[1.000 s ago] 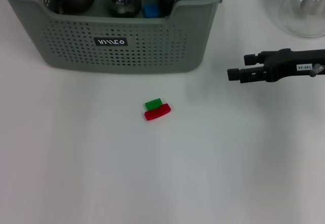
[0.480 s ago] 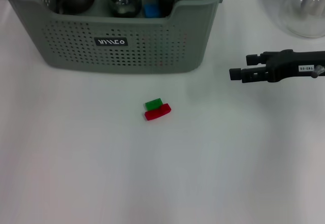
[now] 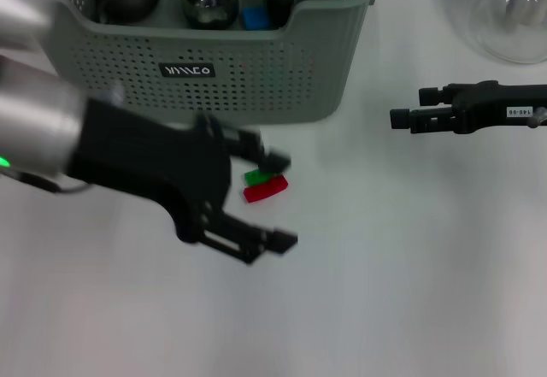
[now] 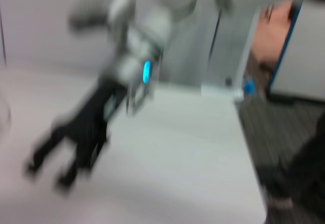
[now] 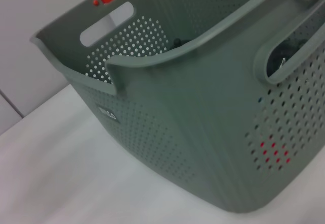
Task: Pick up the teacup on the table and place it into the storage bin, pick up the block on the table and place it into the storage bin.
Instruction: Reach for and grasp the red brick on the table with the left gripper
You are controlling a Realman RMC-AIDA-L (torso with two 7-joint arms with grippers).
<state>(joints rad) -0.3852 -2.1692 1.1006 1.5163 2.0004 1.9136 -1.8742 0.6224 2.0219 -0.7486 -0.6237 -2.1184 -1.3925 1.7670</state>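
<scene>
Head view: I am seeing my left hand [image 3: 278, 199] hanging over the white table [image 3: 410, 274] with its black fingers [image 3: 272, 240] spread wide, one on each side of the small block, a green piece on a red piece [image 3: 265, 184], not touching it. The block is lying just in front of the large grey-green perforated plastic storage bin [image 3: 205, 69]. My right hand [image 3: 396, 119] is idling off to the right, fingers wide open, gripping nothing. A clear glass flask [image 3: 513, 14] is standing behind it.
</scene>
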